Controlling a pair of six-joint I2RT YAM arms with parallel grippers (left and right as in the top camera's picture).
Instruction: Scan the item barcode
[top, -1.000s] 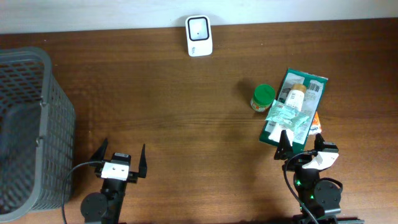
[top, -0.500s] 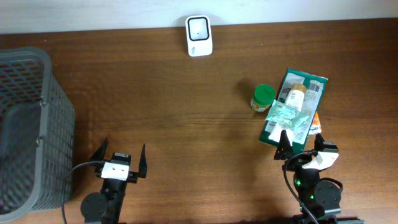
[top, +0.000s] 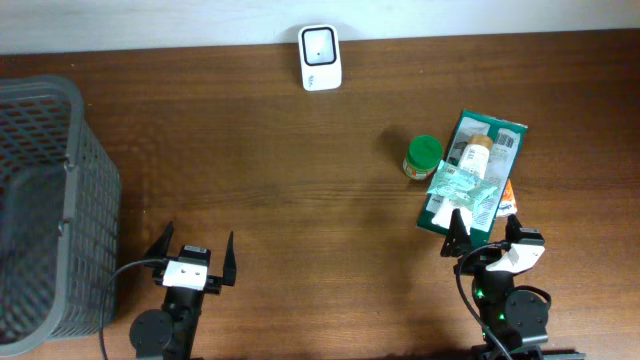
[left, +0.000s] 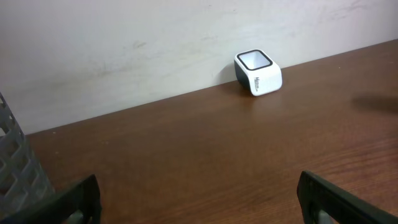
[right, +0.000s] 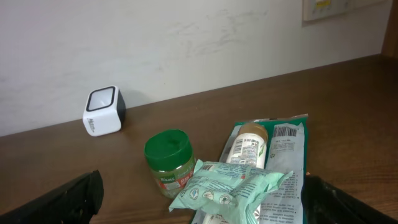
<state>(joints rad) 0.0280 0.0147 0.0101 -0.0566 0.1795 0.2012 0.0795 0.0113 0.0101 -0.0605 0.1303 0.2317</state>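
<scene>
Overhead and wrist views of a brown wooden surface. The goods to be scanned lie in a cluster on the right side, directly ahead of the right claw. The largest is a flat dark green pack. Its long axis runs from the claw toward the far wall, with the far end leaning slightly to the right. It lies face down, and the right wrist view shows a white barcode label near its far end.

A small bottle with a tan cap rests on the pack along nearly the same axis, cap toward the wall, its white label printed with small text. A crinkled pale green pouch lies across the near end of the pack. An orange edge shows at the pack's right side; what it belongs to cannot be told.

A jar with a green lid stands upright just left of the pack. The white scanner, with a dark window on top, sits at the far wall, well apart from the cluster. A grey mesh basket occupies the left edge.

The left claw and the right claw are both spread wide and hold nothing.
</scene>
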